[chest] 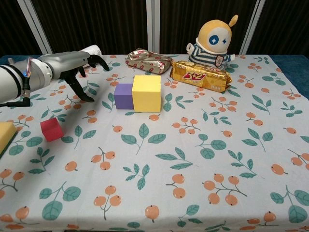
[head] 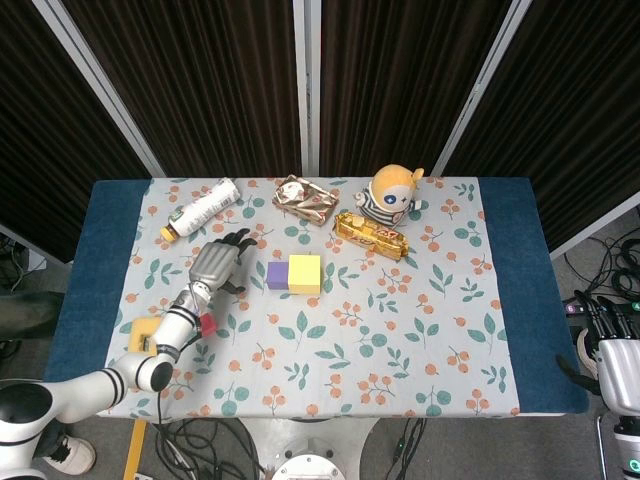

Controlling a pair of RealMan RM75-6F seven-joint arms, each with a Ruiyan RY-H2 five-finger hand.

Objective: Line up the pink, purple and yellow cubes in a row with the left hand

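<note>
I find my left hand (chest: 72, 65) above the worktop (chest: 203, 159), fingers spread and curved, holding nothing, just left of the purple cube (chest: 123, 95). The purple cube sits flush against the yellow cube (chest: 146, 93), so that pair looks placed. The pink cube (chest: 50, 129) lies apart, nearer the front left edge and close to a yellow sponge (chest: 6, 137); in the head view my forearm partly covers it.

Risks as I judge them:
- Reaching for the pink cube, the forearm could sweep it or the sponge off line.
- Bringing the pink cube in beside the purple one, a hard push would shunt the joined pair toward the snack packet (chest: 201, 75).
- A small cube may twist in wide fingers and land skewed.

My right hand (head: 612, 360) rests off the worktop's right edge; I cannot tell its posture.
</note>
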